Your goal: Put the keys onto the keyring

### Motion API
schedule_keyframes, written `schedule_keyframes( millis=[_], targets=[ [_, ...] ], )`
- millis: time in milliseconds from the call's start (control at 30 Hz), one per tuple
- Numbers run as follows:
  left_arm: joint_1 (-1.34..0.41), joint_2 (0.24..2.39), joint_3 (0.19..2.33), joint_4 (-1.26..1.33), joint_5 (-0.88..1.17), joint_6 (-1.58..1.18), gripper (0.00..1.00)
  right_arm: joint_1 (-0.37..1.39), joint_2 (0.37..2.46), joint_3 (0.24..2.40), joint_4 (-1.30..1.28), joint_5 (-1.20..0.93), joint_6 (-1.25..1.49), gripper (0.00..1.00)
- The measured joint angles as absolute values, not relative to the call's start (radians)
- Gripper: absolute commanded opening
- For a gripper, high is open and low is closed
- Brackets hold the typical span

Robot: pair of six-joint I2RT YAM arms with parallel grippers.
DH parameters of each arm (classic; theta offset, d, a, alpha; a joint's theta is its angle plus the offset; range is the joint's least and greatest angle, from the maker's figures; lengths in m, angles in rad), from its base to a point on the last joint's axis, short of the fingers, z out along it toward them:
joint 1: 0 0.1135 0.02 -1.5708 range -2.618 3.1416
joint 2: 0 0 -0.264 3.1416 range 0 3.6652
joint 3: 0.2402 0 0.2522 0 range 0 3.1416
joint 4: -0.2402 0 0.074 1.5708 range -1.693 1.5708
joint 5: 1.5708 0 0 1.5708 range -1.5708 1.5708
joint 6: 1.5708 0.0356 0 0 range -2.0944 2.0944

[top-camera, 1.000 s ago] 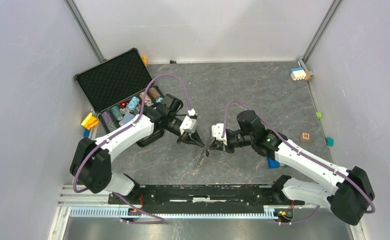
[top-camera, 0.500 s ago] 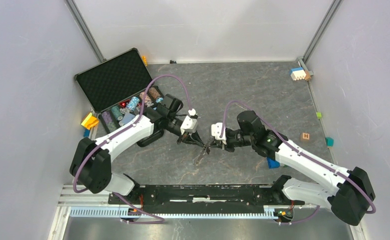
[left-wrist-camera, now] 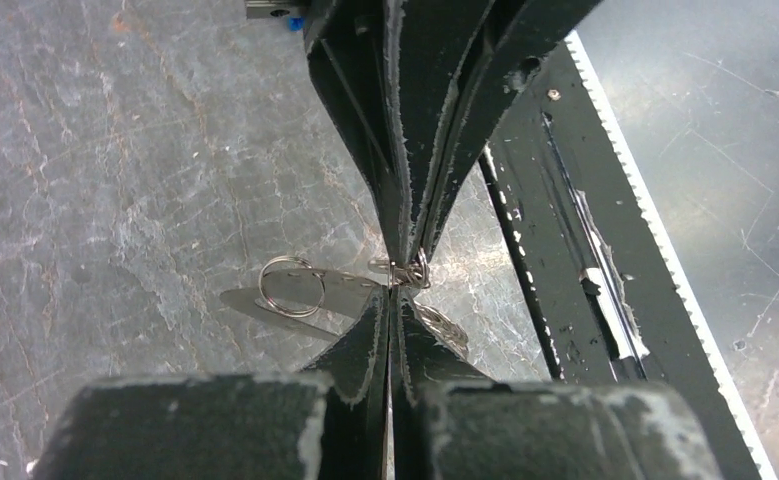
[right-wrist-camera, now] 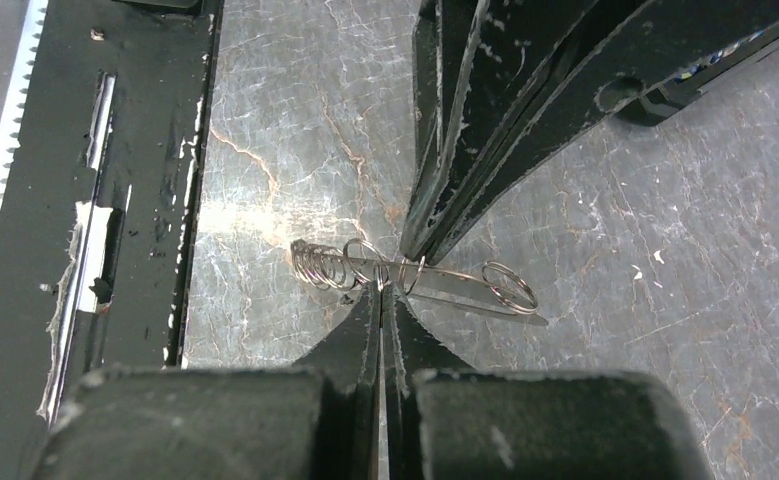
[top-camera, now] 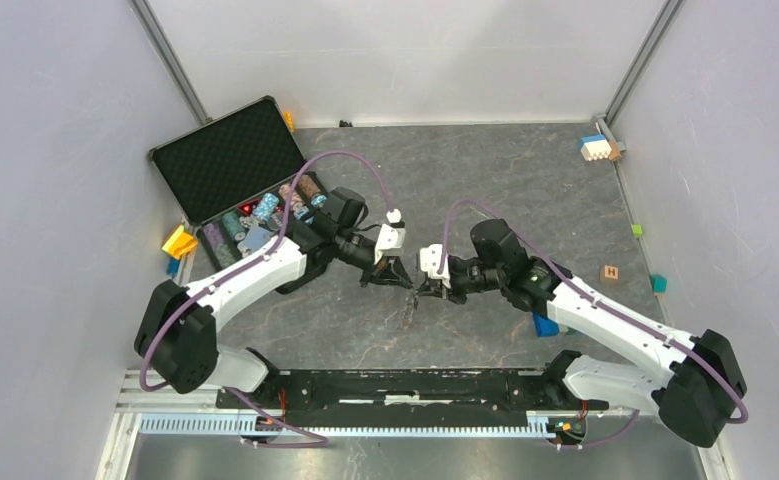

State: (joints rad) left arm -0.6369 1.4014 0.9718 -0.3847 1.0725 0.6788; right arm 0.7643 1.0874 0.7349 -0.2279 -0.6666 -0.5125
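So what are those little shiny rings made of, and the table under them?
The rings look like thin metal wire, probably steel, bare and polished: silvery with bright glints. The table looks like dark grey stone or a stone-print sheet, slightly glossy: pale veins and a light glare.

- a robot lab test cell: plain white panel walls (top-camera: 405,50) box in three sides, joined by bare metal frame posts (top-camera: 170,60).
- a left arm (top-camera: 260,272) and a right arm (top-camera: 615,325), white and black, are bolted to a black rail (top-camera: 405,385) at the near edge of a grey stone-look surface (top-camera: 485,190), with purple cables (top-camera: 350,158) looping off them.
- practice props lie about: coloured toy blocks (top-camera: 595,148), a lettered wooden cube (top-camera: 610,272), an open foam-lined black case (top-camera: 227,160).
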Motion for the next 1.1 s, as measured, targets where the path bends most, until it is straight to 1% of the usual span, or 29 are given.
schedule_keyframes(
  millis=[167,433,733,900,1100],
  targets=[
    [-0.668,1.398,0.972,-0.361,0.987,0.601,0.02,0.764,1.100,0.738,-0.223,-0.628,-0.476,0.00],
    [-0.683,1.378,0.972,-0.335,0.893,0.548,0.02,0.735,1.152,0.746,-0.191,-0.580,-0.393,0.00],
    [-0.710,1.362,0.964,-0.326,0.862,0.546,0.02,0.679,1.179,0.749,-0.154,-0.577,-0.329,0.00],
    [-0.716,1.362,0.956,-0.316,0.829,0.542,0.02,0.672,1.179,0.749,-0.144,-0.603,-0.328,0.00],
    [-0.716,1.354,0.943,-0.280,0.758,0.503,0.02,0.648,1.165,0.749,-0.170,-0.587,-0.375,0.00]
  ],
)
